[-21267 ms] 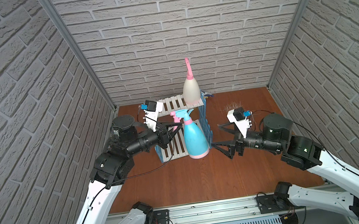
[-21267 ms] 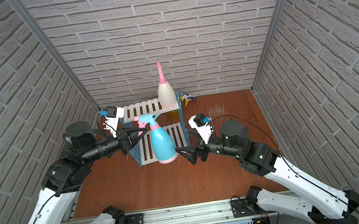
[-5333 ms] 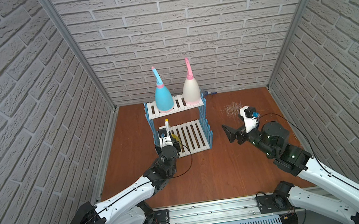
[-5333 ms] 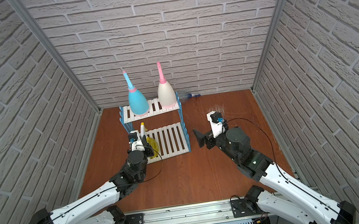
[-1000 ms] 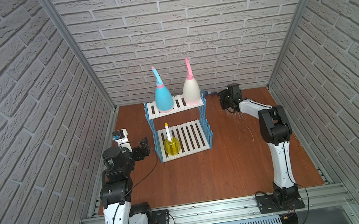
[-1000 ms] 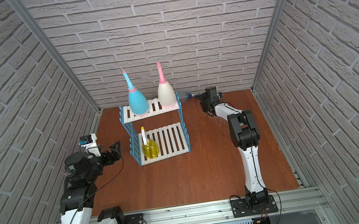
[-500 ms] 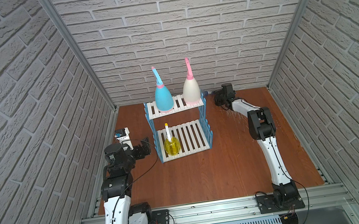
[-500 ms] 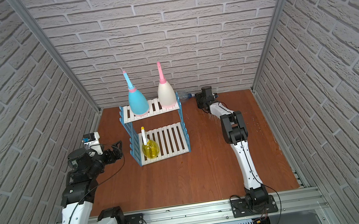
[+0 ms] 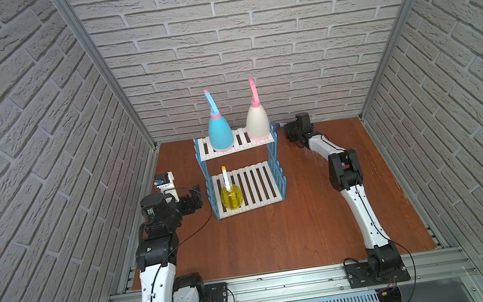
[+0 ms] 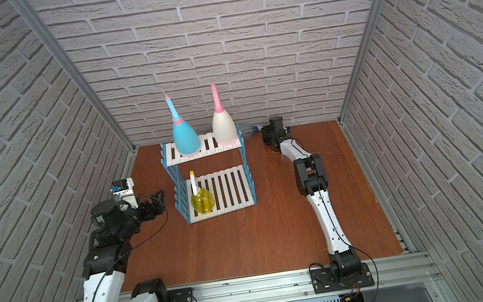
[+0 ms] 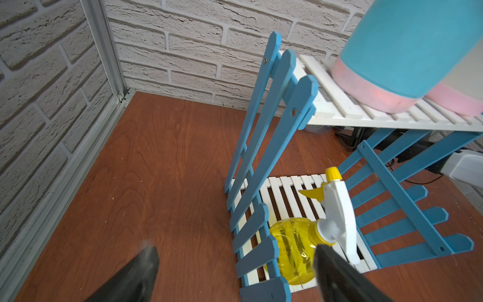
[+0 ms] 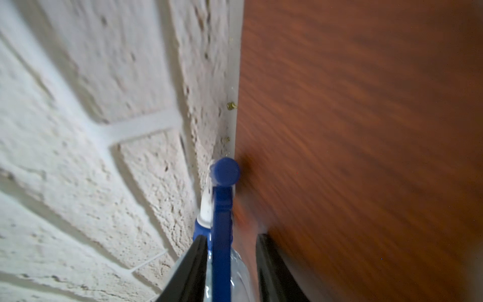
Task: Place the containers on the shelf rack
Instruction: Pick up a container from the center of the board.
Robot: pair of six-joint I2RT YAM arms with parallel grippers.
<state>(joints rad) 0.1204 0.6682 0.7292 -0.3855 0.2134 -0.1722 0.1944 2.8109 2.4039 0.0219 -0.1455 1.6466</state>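
The shelf rack (image 9: 264, 141), white slats in blue lattice frames, stands at the back middle. Its upper shelf carries the light-blue container (image 9: 220, 133) and the cream container (image 9: 257, 123). The round yellow one (image 9: 231, 196) stands on the lower shelf and also shows in the left wrist view (image 11: 292, 251). The colourless container (image 10: 247, 131) lies on the table behind the rack, against the back wall. My right gripper (image 12: 231, 238) is closing round its neck (image 12: 222, 209), fingers on either side. My left gripper (image 11: 235, 249) hangs open and empty left of the rack.
Brick-pattern walls close in the brown table (image 9: 278, 234) on three sides. The right arm (image 9: 343, 169) stretches far back along the table to the wall. An aluminium rail (image 9: 285, 281) runs along the front edge.
The right gripper has moved back to the wall and its jaws have narrowed round the colourless container. The left arm has drawn back from the rack, its gripper now open.
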